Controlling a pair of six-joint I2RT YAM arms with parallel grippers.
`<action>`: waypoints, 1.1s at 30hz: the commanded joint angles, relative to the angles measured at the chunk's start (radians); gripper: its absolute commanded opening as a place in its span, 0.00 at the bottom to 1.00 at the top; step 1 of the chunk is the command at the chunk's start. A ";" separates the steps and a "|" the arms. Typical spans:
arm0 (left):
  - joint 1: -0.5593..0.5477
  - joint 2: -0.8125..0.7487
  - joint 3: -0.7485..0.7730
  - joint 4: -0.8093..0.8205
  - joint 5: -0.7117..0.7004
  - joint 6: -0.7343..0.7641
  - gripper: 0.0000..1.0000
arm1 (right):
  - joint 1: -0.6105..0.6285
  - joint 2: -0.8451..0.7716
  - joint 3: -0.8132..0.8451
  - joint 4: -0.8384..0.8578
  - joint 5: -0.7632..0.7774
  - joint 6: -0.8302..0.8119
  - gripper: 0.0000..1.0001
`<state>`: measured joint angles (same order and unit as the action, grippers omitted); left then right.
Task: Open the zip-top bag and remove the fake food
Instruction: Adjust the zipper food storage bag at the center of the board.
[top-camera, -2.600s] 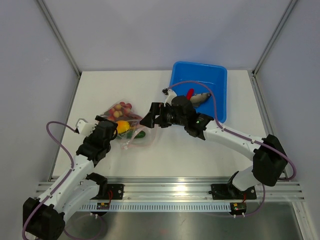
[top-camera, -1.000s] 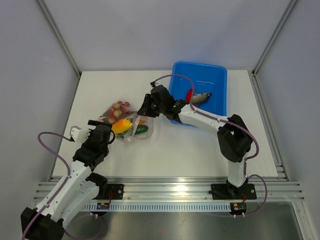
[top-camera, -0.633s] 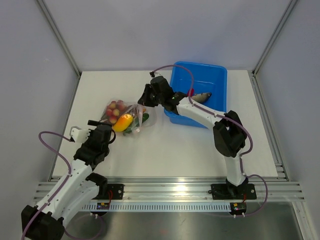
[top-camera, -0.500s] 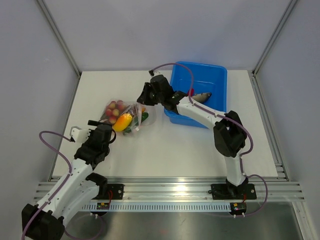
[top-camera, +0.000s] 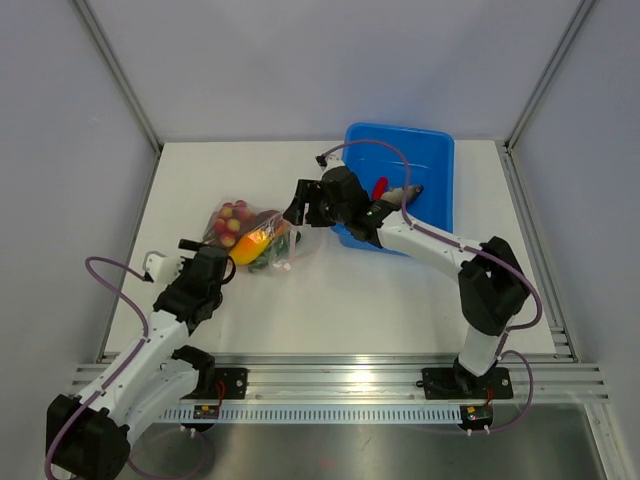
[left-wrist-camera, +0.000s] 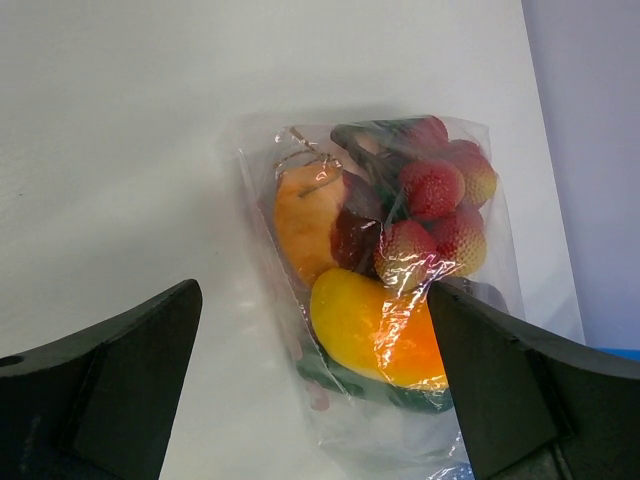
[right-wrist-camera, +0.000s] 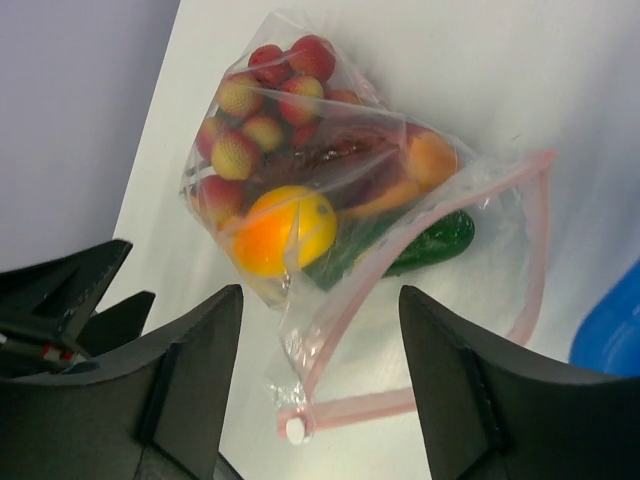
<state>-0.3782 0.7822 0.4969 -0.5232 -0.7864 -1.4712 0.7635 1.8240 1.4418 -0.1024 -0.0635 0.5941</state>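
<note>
The zip-top bag (top-camera: 250, 236) lies on the white table (top-camera: 350, 300), a little left of the middle of the top view. In the right wrist view its pink zipper strip (right-wrist-camera: 520, 250) stands apart in a loop, so the mouth of the bag is open toward the lower right of that frame. The fake food is mostly inside: a bunch of red grapes (right-wrist-camera: 262, 90) at the closed end, a round orange piece (right-wrist-camera: 285, 232) in the middle, and the green cucumber (right-wrist-camera: 430, 240) just at the mouth.

The blue tub (top-camera: 425, 160) stands at the upper right of the table. The grey fish (top-camera: 402, 195) and a red piece (top-camera: 380, 187) lie in it.

The left gripper (left-wrist-camera: 315, 288) is just below and left of the bag in the top view. Its jaws are wide apart and hold nothing. The right gripper (right-wrist-camera: 320, 292) is beside the mouth of the bag, between the bag and the tub. Its jaws are also apart, and nothing is seen clamped between them.
</note>
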 joint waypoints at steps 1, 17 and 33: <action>-0.001 0.017 -0.006 0.064 -0.040 0.002 0.99 | -0.006 -0.135 -0.104 0.092 0.010 -0.014 0.72; 0.027 0.017 -0.031 0.222 0.039 0.155 0.99 | -0.004 -0.296 -0.348 0.256 0.010 -0.045 0.77; 0.140 0.094 -0.095 0.416 0.279 0.224 0.99 | -0.004 -0.258 -0.340 0.279 -0.062 -0.031 0.78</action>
<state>-0.2607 0.8608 0.4248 -0.1879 -0.5716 -1.2457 0.7635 1.5700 1.0935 0.1165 -0.1032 0.5762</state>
